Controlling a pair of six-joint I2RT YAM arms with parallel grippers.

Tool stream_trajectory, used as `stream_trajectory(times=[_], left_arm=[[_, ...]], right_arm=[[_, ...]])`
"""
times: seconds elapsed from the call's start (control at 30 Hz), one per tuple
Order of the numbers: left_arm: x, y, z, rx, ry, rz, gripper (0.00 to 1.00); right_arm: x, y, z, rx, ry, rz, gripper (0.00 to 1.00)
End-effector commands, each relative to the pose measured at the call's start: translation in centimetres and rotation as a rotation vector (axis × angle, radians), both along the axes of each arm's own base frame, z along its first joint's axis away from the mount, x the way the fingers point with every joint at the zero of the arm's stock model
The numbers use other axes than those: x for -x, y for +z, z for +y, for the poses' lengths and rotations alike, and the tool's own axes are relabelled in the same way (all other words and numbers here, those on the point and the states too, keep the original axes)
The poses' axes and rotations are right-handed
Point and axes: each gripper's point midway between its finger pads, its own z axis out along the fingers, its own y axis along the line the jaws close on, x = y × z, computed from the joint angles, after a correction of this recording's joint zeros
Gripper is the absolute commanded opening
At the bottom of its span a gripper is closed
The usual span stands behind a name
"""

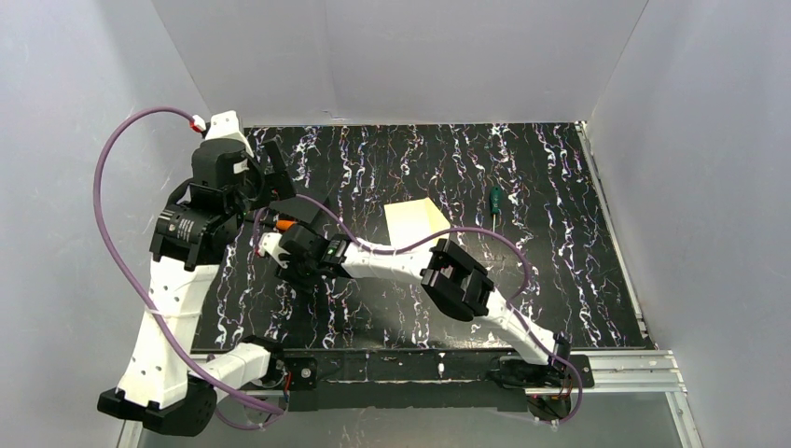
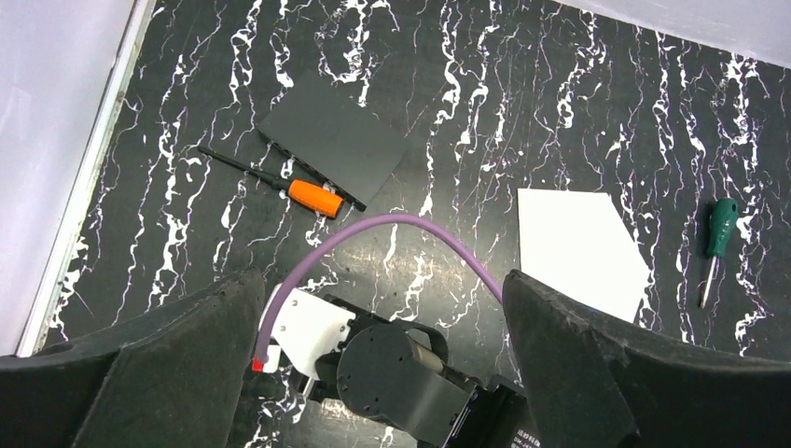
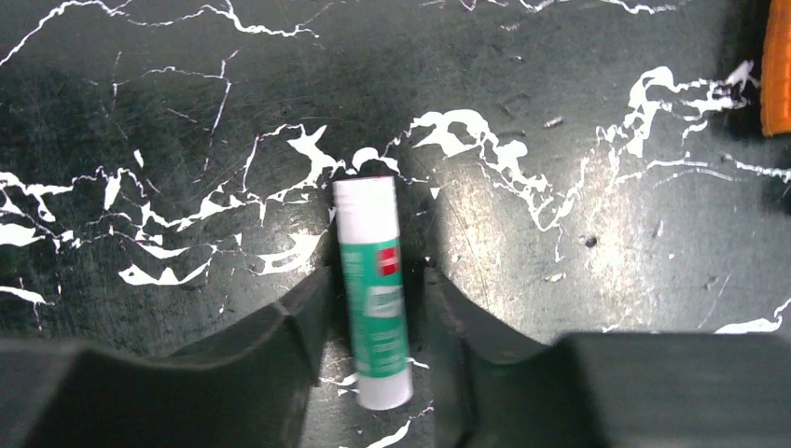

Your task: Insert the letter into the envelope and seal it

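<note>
Table top [image 3: 578,168]: hard black slab with white marbled veining. We note a glossy finish, with glare patches and fine scratches.
Glue stick [image 3: 373,299]: smooth plastic tube with a slight sheen and a printed green label.
Envelope [image 1: 415,222]: pale cream paper, matt.
Card [image 2: 334,149]: dark and matt; we see no reflections.
Orange screwdriver [image 2: 312,198] and green screwdriver [image 2: 720,227]: shiny plastic handles.
Left gripper [image 2: 381,280]: fingers [image 2: 177,373] black, matt, faintly grainy.
Cable [image 2: 410,224]: smooth purple sheath.

A pale paper sheet [image 1: 415,220] lies near green screwdriver [image 1: 495,200] on marbled table [image 1: 569,280]
</note>
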Motion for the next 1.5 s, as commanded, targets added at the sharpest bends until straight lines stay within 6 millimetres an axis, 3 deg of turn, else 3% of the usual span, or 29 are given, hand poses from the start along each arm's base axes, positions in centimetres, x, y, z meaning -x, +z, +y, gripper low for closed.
stream_trajectory(times=[0.0,0.07,0.13,0.2,0.27,0.4,0.5,0.63,0.73,0.9,1.0,1.1,1.27,1.47], left_arm=[[0.4,0.9,0.1,0.019,0.004,-0.005,0.98],[0.3,1.1,0.1,0.021,0.008,-0.010,0.98],[0.3,1.2,0.1,0.028,0.009,-0.017,0.98],[0.1,1.2,-0.2,0.044,0.002,-0.025,0.98],[-0.1,1.0,-0.6,0.067,-0.005,-0.033,0.98],[-0.6,0.7,-1.8,0.133,-0.030,-0.055,0.98],[-1.1,0.5,-5.0,0.218,-0.175,-0.053,0.98],[-1.3,-0.4,-10.2,0.374,-0.403,0.001,0.90],[-1.6,-1.1,-13.3,0.503,-0.525,0.012,0.89],[-2.2,-1.8,-17.5,0.709,-0.663,0.078,0.90],[-2.8,-1.6,-18.7,0.762,-0.692,0.080,0.88],[-3.9,-2.1,-18.0,0.727,-0.628,0.077,0.76],[-4.7,-0.3,-19.1,0.789,-0.674,0.046,0.72],[-5.5,-1.9,-19.7,0.853,-0.630,0.127,0.64]], right_arm=[[-1.3,0.0,-0.3,0.035,-0.069,-0.078,0.38],[-2.3,0.8,-0.6,0.028,-0.124,-0.117,0.25],[-3.4,2.2,-1.3,0.009,-0.202,-0.155,0.20],[-5.0,5.6,-2.2,-0.065,-0.299,-0.147,0.18],[-6.7,8.6,-3.3,-0.169,-0.400,-0.040,0.17],[-11.6,13.0,-8.0,-0.394,-0.611,0.313,0.17],[-14.3,18.3,-11.8,-0.679,-0.670,0.574,0.17],[-15.7,24.8,-16.1,-0.983,-0.699,0.771,0.18],[-15.8,28.3,-17.9,-1.123,-0.703,0.847,0.19],[-15.4,33.0,-19.1,-1.256,-0.661,0.894,0.20],[-14.9,34.8,-19.1,-1.294,-0.617,0.931,0.20],[-14.6,35.8,-19.1,-1.297,-0.583,0.973,0.20],[-14.6,35.5,-18.8,-1.249,-0.588,0.970,0.20],[-14.4,35.9,-18.6,-1.247,-0.565,0.970,0.20]])
